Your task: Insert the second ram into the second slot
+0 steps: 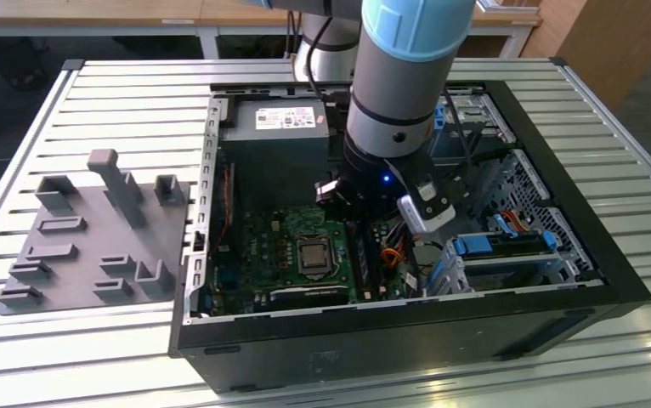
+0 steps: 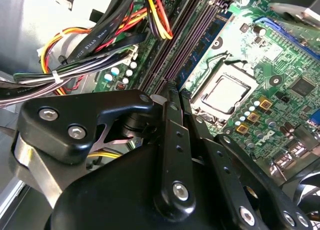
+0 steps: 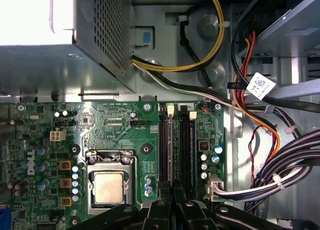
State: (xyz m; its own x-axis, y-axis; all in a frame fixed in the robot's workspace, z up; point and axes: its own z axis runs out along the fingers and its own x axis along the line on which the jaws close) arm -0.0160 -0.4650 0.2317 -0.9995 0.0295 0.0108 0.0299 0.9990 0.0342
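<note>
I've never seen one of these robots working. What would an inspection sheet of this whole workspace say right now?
Surface: silver slatted metal table, carrying an open black computer case.
Job's things: thin blue board, seemingly a memory stick, seated in a slot beside the silver processor socket; which stick, cannot tell.
Clutter: grey plastic tray with upright posts, on the exterior view's left of the case.
Grippers: black end effector inside the case, over the long dark memory slots.
Cables: red, yellow and black wire bundle beside the slots.
Surroundings: brown wooden panel beyond the table.
</note>
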